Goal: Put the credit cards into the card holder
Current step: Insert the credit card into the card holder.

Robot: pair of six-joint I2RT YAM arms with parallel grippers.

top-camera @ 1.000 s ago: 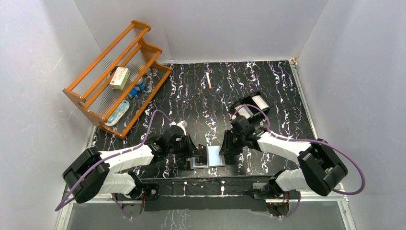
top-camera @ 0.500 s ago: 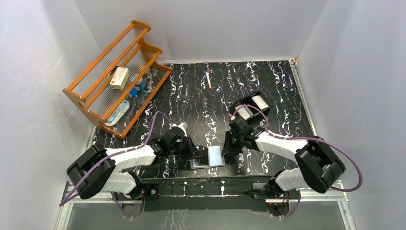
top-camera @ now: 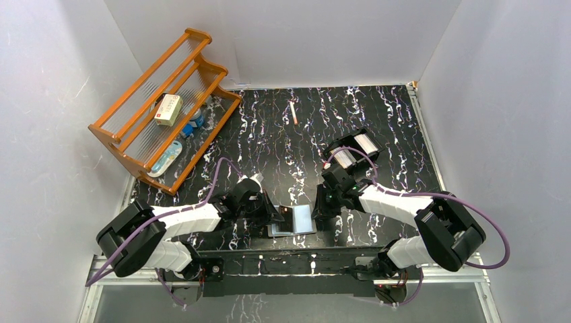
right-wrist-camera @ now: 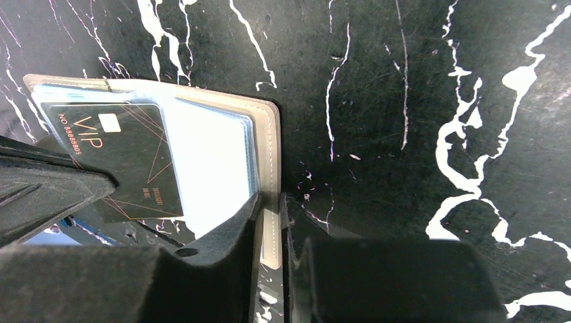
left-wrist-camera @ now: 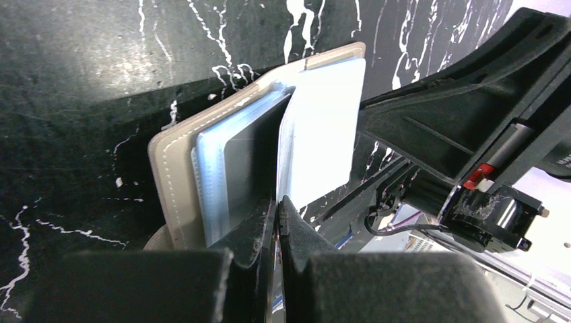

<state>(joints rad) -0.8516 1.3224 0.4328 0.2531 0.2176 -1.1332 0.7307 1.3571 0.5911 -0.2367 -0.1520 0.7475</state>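
Note:
The card holder (top-camera: 304, 219) lies open near the table's front edge, grey-beige outside (left-wrist-camera: 172, 168) and pale blue inside. My left gripper (left-wrist-camera: 277, 204) is shut on a black credit card printed "VIP" (right-wrist-camera: 128, 158). It holds the card tilted over the holder's left half, and the card's far end reaches the pocket pages. My right gripper (right-wrist-camera: 271, 210) is shut on the holder's right edge (right-wrist-camera: 269, 148). In the top view the left gripper (top-camera: 275, 215) and the right gripper (top-camera: 316, 214) flank the holder. More pale cards lie in a black tray (top-camera: 353, 149).
An orange wooden rack (top-camera: 161, 108) stands at the back left with a cream box (top-camera: 168, 109) and small items on it. A thin orange stick (top-camera: 293, 112) lies at the back middle. The black tray is just behind the right arm.
My left gripper has moved a little down with the black card, which now leans lower over the holder's left half. My right gripper has closed further on the holder's edge.

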